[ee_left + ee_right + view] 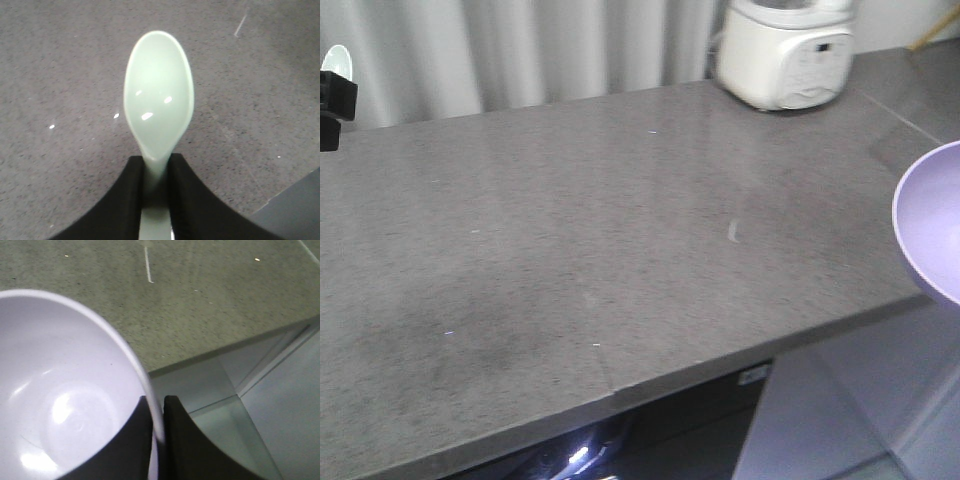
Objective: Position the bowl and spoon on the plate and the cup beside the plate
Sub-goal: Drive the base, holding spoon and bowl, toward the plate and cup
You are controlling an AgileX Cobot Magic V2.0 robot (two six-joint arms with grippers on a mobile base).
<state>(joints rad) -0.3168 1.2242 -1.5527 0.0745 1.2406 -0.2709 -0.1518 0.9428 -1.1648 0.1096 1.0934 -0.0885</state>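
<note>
Left gripper (156, 172) pinching the pale mint-green plastic spoon (157, 95) by its handle, over grey bench (60, 75). Right gripper (158, 415) clamped on round lavender plastic bowl (65, 390) rim, at bench's front-right edge.

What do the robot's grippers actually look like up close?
Both the left gripper and right gripper have two plain matte black fingers, narrow at the tips and flaring outward in smooth curves. No cables, markings or arm links show.

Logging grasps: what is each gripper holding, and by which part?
The left gripper pinches the spoon by its handle, just below the head. The right gripper pinches the bowl by its rim.
</note>
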